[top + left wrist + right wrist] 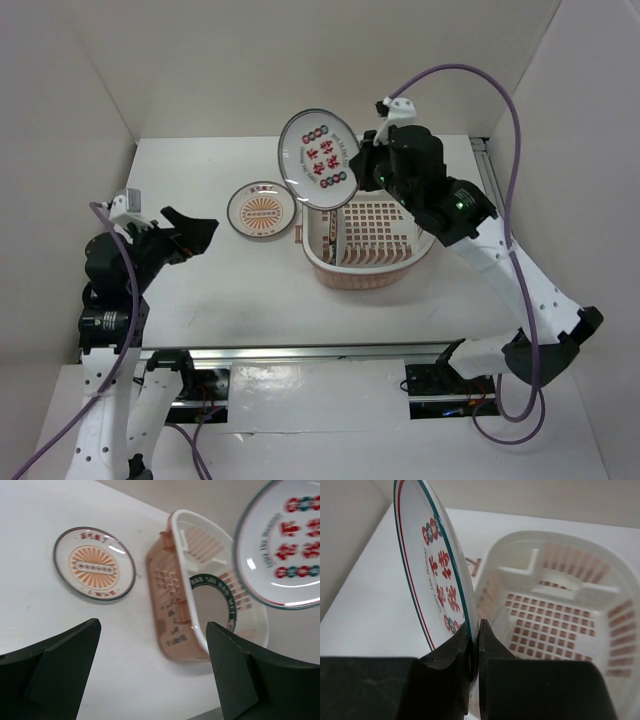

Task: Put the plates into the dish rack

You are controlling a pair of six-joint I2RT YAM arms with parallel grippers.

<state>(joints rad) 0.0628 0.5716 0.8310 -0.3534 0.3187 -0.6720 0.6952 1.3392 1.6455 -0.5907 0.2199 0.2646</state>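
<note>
My right gripper (356,165) (474,630) is shut on the rim of the plate with red characters (318,160) (432,565) (285,545). It holds that plate tilted in the air over the far left end of the dish rack (372,262) (555,560) (167,595). A green-rimmed plate (210,602) stands on edge inside the rack at its left end. The orange sunburst plate (262,211) (94,563) lies flat on the table, left of the rack. My left gripper (196,236) (152,625) hangs open and empty over the table, left of the sunburst plate.
White walls close in the table (230,285) at the back and on both sides. A purple cable (520,130) loops above the right arm. The rack's pinkish grid floor (545,625) shows bare to the right of the held plate.
</note>
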